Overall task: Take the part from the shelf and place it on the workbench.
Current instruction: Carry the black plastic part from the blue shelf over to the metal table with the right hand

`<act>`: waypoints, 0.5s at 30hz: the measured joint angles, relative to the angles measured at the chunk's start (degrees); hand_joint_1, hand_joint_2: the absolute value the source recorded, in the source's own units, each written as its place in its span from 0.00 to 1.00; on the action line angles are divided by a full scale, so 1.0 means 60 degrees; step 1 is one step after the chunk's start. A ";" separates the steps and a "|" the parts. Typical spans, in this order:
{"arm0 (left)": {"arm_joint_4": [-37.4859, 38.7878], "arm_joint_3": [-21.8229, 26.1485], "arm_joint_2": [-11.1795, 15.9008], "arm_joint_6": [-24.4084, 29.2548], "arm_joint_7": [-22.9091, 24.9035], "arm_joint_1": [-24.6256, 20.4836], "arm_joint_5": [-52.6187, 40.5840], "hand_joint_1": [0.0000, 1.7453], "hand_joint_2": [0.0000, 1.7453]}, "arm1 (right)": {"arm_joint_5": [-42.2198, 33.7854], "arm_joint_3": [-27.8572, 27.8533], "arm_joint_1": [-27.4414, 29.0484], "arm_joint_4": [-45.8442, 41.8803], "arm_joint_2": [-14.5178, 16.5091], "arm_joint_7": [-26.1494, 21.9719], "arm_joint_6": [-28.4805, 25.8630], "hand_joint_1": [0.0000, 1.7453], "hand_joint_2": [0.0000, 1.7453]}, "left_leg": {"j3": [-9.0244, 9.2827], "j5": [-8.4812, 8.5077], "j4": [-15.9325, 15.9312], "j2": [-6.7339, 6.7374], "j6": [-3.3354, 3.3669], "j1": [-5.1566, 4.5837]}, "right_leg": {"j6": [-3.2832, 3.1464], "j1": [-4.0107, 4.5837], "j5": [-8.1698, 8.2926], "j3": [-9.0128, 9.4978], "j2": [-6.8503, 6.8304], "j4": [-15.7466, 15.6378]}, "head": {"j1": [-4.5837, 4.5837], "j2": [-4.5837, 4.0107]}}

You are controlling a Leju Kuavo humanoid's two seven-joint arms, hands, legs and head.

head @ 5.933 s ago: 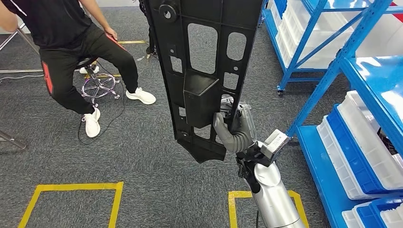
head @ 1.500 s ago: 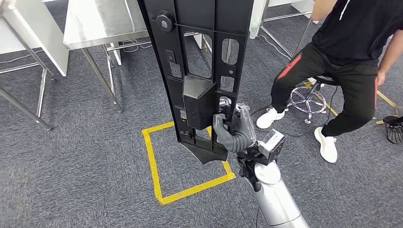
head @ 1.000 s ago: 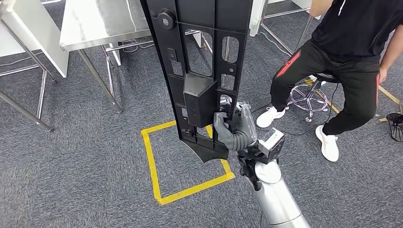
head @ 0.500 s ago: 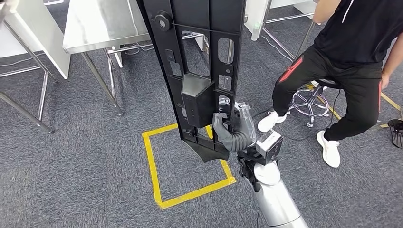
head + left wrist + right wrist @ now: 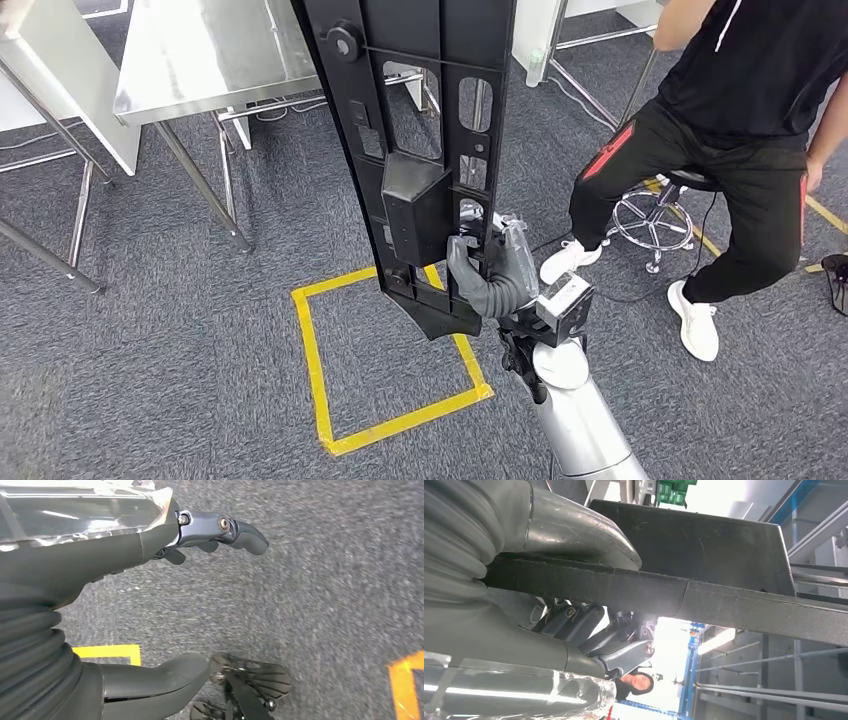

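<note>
So the right hand (image 5: 492,275) has the long black part (image 5: 420,150) gripped upright over the carpet, off the shelf already, just not on the steel workbench (image 5: 200,55) yet.

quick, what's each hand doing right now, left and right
Left hand: holds nothing, fingers apart, hanging over the carpet.
Right hand: grips the black part near its lower end, holding it upright.
</note>
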 joint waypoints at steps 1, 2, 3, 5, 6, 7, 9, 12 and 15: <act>-0.0001 0.0002 0.0008 0.0000 -0.0002 -0.0012 0.0000 0.00 1.00 | -0.0002 -0.0001 -0.0009 -0.0005 0.0010 -0.0002 0.0000 1.00 1.00 | 0.0170 0.0071 -0.0369 0.0021 0.0090 -0.0052 | 0.0037 0.0012 -0.0051 0.0051 -0.0004 -0.0034 | 0.0003 0.0000; -0.0002 0.0003 0.0016 0.0000 -0.0004 -0.0021 0.0000 0.00 1.00 | -0.0003 -0.0001 -0.0009 -0.0010 0.0016 -0.0003 0.0000 1.00 1.00 | 0.0255 0.0006 -0.0546 0.0029 0.0148 -0.0089 | 0.0098 0.0030 -0.0060 0.0095 -0.0009 -0.0031 | 0.0002 0.0000; -0.0003 0.0003 0.0011 0.0000 -0.0005 -0.0025 0.0000 0.00 1.00 | -0.0002 0.0000 -0.0007 -0.0017 0.0020 -0.0003 0.0000 1.00 1.00 | 0.0322 -0.0058 -0.0655 0.0022 0.0177 -0.0107 | 0.0175 0.0051 -0.0040 0.0151 -0.0014 -0.0027 | 0.0000 0.0000; -0.0006 0.0005 0.0008 0.0000 -0.0005 -0.0014 0.0001 0.00 1.00 | 0.0002 0.0002 -0.0006 -0.0029 0.0020 0.0000 0.0000 1.00 1.00 | 0.0542 -0.0070 -0.0814 -0.0025 0.0210 -0.0085 | 0.0283 0.0058 -0.0074 0.0151 -0.0021 0.0149 | 0.0006 0.0000; -0.0007 0.0007 0.0005 0.0000 -0.0005 -0.0010 0.0001 0.00 1.00 | 0.0001 0.0002 -0.0019 -0.0036 0.0018 -0.0001 0.0000 1.00 1.00 | 0.0665 -0.0070 -0.0862 -0.0040 0.0225 -0.0069 | 0.0307 0.0054 -0.0166 0.0029 -0.0017 0.0401 | 0.0013 0.0000; -0.0008 0.0010 0.0002 0.0000 -0.0005 -0.0015 0.0001 0.00 1.00 | 0.0000 0.0002 -0.0029 -0.0039 0.0015 -0.0003 0.0000 1.00 1.00 | 0.0762 -0.0074 -0.0896 -0.0057 0.0235 -0.0052 | 0.0320 0.0041 -0.0319 -0.0228 -0.0013 0.0833 | 0.0016 0.0000; -0.0008 0.0018 -0.0008 0.0000 -0.0009 -0.0023 0.0001 0.00 1.00 | -0.0002 0.0002 -0.0012 -0.0042 0.0007 -0.0007 0.0000 1.00 1.00 | 0.0820 -0.0137 -0.0897 -0.0092 0.0251 -0.0058 | 0.0354 0.0017 -0.0686 -0.1021 -0.0006 0.2002 | 0.0025 0.0000; -0.0005 0.0027 -0.0035 0.0000 -0.0012 -0.0004 0.0001 0.00 1.00 | 0.0000 0.0002 0.0059 -0.0042 -0.0013 -0.0006 0.0000 1.00 1.00 | 0.0974 -0.0302 -0.0892 -0.0163 0.0205 -0.0057 | 0.0498 -0.0005 -0.0640 -0.1701 -0.0007 0.2362 | 0.0034 0.0000; -0.0005 0.0029 -0.0054 0.0001 -0.0009 0.0005 0.0001 0.00 1.00 | 0.0000 0.0003 0.0058 -0.0038 -0.0019 -0.0008 0.0000 1.00 1.00 | 0.1245 -0.0538 -0.0876 -0.0215 0.0095 -0.0072 | 0.0618 -0.0030 0.0459 -0.1225 -0.0028 0.0584 | 0.0040 0.0000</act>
